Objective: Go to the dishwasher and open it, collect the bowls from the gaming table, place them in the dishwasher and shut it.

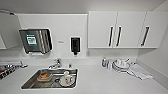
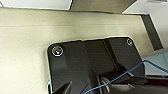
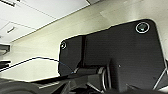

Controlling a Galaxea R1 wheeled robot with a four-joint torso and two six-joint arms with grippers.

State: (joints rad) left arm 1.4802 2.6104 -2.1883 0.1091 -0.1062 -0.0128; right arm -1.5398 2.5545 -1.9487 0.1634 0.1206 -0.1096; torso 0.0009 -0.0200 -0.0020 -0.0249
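Note:
In the head view I face a white kitchen counter (image 1: 100, 80) with a steel sink (image 1: 32, 83) set into it. The left wrist view looks down at a beige floor (image 2: 25, 50). At the floor's far edge a flat grey front (image 2: 100, 5) stands between white fronts; it looks like the lower part of the dishwasher, and no handle is in view. The right wrist view looks along the same beige floor (image 3: 45, 42) towards white cabinet fronts (image 3: 37, 12).
The sink holds a brown dish (image 1: 44, 76) and a white plate with a cup (image 1: 66, 79). A tap (image 1: 56, 63) stands behind it. Stacked white dishes (image 1: 121, 65), a cloth (image 1: 140, 71) and a bottle (image 1: 104, 62) sit at the right. Wall cabinets (image 1: 117, 28), a towel dispenser (image 1: 36, 40) and a soap dispenser (image 1: 75, 45) hang above.

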